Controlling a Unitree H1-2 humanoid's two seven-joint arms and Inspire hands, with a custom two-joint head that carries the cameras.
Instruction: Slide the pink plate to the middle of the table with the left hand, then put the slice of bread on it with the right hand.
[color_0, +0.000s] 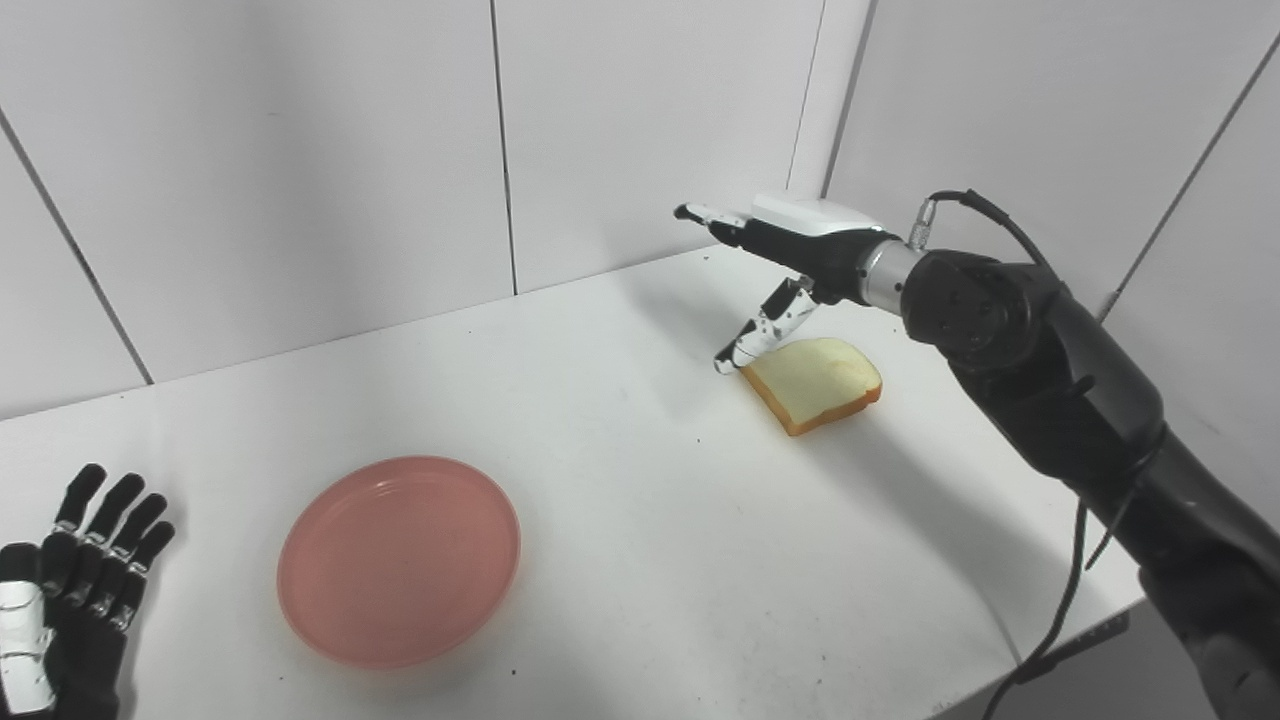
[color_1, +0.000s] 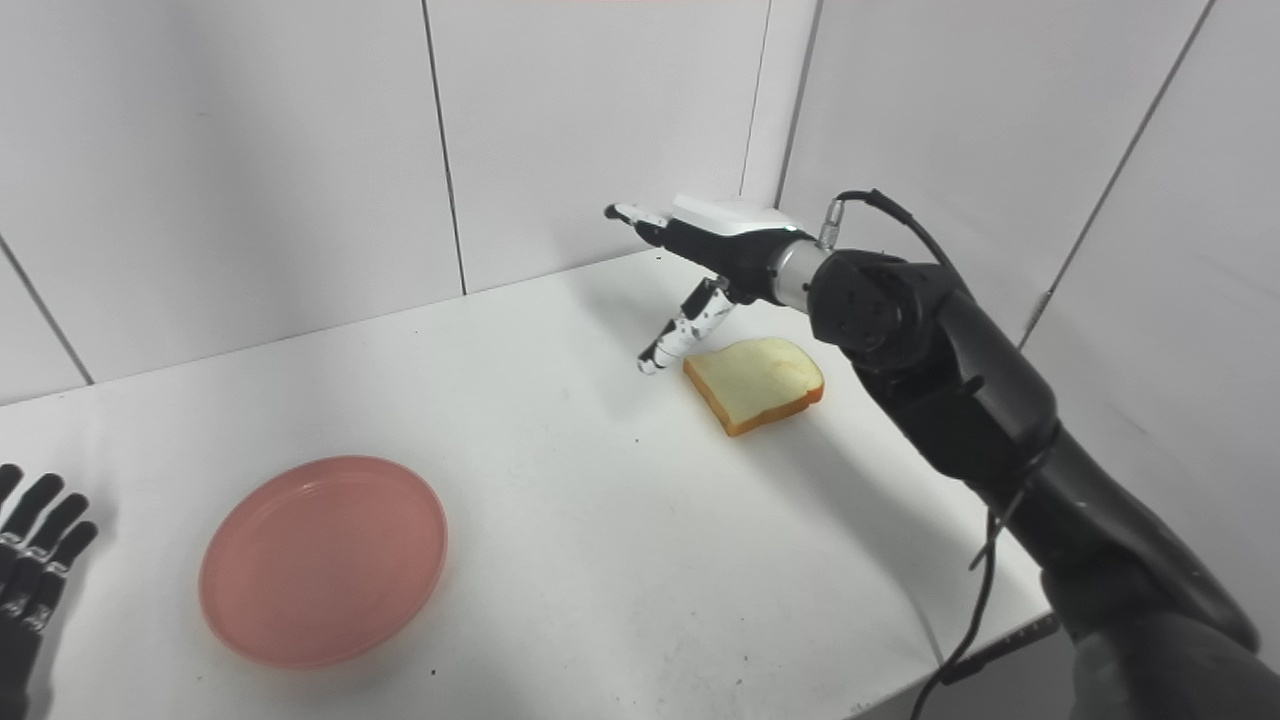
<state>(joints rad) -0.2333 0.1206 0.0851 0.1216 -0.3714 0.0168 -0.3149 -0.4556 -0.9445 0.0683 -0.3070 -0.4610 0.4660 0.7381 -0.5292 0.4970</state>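
The pink plate (color_0: 398, 560) lies flat on the white table (color_0: 620, 470), left of its middle and near the front edge, with nothing on it. A slice of bread (color_0: 815, 382) with a brown crust lies flat at the right rear. My right hand (color_0: 775, 265) hovers open just above and behind the bread's left end, thumb hanging down beside the crust and fingers stretched toward the wall, holding nothing. My left hand (color_0: 70, 590) rests open at the table's front left corner, fingers spread, well apart from the plate.
White tiled walls (color_0: 300, 150) close off the table's back and right side. The table's front right corner (color_0: 1100, 610) sits under my right forearm, where a black cable (color_0: 1060, 620) hangs down.
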